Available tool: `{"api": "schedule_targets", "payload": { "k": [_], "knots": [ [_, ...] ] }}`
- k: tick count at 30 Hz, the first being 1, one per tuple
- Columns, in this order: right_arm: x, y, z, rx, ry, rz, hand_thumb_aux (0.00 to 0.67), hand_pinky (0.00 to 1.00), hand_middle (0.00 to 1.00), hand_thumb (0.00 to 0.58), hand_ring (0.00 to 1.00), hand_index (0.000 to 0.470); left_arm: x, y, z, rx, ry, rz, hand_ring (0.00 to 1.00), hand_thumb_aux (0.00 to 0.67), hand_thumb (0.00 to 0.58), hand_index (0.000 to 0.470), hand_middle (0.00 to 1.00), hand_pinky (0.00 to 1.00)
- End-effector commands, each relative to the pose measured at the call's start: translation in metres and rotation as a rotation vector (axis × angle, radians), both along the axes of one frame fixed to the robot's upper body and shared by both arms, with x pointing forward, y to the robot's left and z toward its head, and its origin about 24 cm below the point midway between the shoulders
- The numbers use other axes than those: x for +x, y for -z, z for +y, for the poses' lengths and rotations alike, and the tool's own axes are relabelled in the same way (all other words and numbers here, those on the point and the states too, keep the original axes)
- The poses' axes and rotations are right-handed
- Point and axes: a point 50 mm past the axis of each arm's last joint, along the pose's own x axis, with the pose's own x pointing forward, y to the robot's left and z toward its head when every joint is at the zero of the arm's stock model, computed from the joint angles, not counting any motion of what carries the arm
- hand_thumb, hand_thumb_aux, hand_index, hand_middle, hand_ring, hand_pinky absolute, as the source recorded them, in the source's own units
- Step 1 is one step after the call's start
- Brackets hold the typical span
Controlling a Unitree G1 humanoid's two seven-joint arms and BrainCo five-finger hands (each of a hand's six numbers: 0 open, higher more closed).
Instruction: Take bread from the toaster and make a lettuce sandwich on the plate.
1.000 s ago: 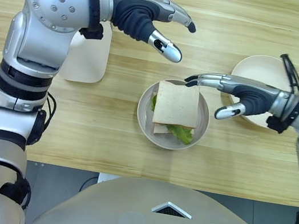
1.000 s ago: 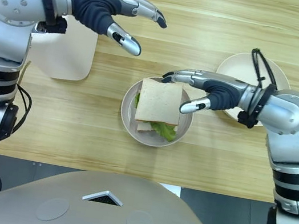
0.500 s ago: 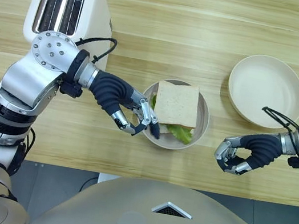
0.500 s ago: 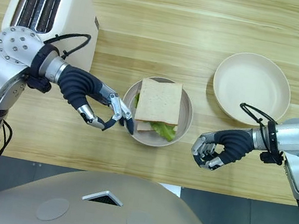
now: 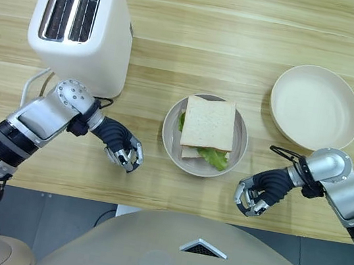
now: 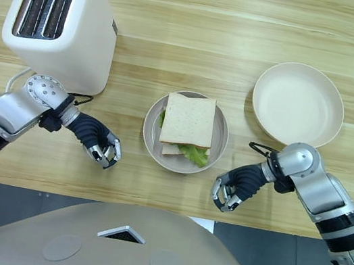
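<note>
Lettuce sandwich (image 5: 209, 123) looking done on plate (image 5: 168, 134); left hand (image 5: 125, 154) & right hand (image 5: 251, 195) hanging curled, empty. Keep both wide, w/o nudging plate.

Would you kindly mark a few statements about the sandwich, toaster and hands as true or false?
1. A bread slice lies on top of the lettuce on the plate. True.
2. The toaster lies on its side. False: it stands upright, slots up.
3. The left hand grasps the plate. False: it is curled beside it, apart, holding nothing.
4. The bowl sits to the plate's right. True.
5. The right hand holds bread. False: it is curled, holding nothing.
</note>
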Motion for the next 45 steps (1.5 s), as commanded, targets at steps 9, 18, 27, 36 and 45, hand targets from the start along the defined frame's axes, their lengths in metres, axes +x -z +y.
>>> {"api": "schedule_targets", "payload": {
  "k": [9, 18, 27, 36, 45],
  "knots": [
    [0.015, 0.008, 0.044, -0.012, -0.083, -0.085, 0.67, 0.91, 0.91, 0.58, 0.91, 0.47, 0.012, 0.013, -0.042, 0.126, 0.358, -0.072, 1.0, 0.67, 0.58, 0.47, 1.0, 1.0],
    [0.044, 0.011, 0.062, -0.012, -0.003, -0.243, 0.67, 0.85, 0.85, 0.58, 0.85, 0.47, 0.045, 0.019, -0.07, 0.129, 0.365, -0.072, 1.0, 0.67, 0.58, 0.47, 1.0, 1.0],
    [0.16, -0.021, 0.05, -0.047, 0.408, -0.868, 0.67, 0.78, 0.78, 0.58, 0.78, 0.47, 0.156, -0.033, -0.077, 0.25, 0.067, -0.719, 1.0, 0.67, 0.58, 0.47, 1.0, 1.0],
    [0.137, -0.061, 0.013, 0.111, 0.453, -1.025, 0.67, 0.0, 0.0, 0.58, 0.0, 0.47, 0.128, -0.097, -0.094, -0.121, 0.045, -1.033, 1.0, 0.67, 0.58, 0.47, 1.0, 1.0],
    [0.078, -0.153, -0.052, 0.584, 0.552, -0.92, 0.0, 0.0, 0.0, 0.0, 0.0, 0.0, 0.061, -0.128, -0.091, -0.944, -0.175, -0.698, 0.0, 0.0, 0.0, 0.0, 0.0, 0.0]
  ]
}}
